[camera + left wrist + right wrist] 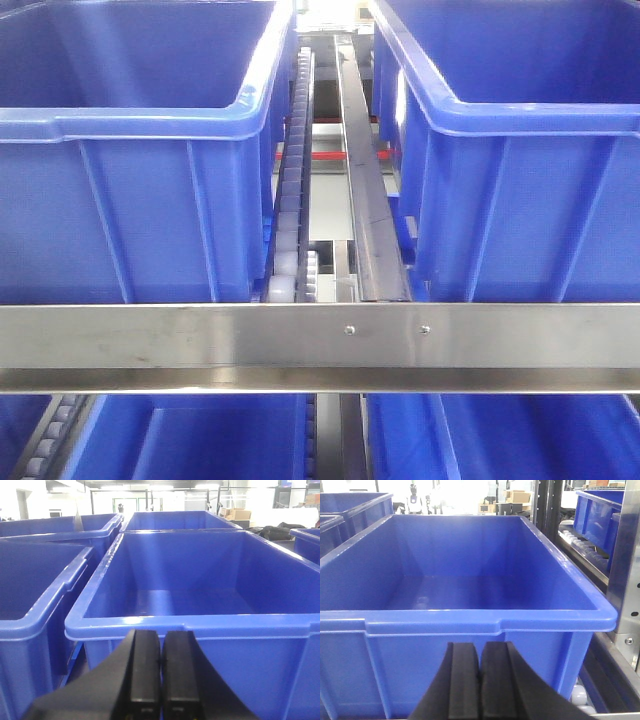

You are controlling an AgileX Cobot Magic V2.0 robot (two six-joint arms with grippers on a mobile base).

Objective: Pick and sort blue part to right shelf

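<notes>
The blue part is out of view in every frame. My left gripper (161, 635) is shut with nothing between its black pads, level with the near wall of a big empty blue bin (200, 622). My right gripper (481, 647) is shut too, its pads pressed together, just in front of another empty blue bin (470, 617). Neither gripper shows in the front view, which looks onto two blue bins (130, 130) (520, 120) on a rack.
A steel crossbar (320, 335) spans the front view below the bins, with a roller track (290, 200) and metal rail (365, 180) between them. More blue bins (35, 580) sit to the left. A metal rack post (627, 580) and rollers (580, 695) stand at the right.
</notes>
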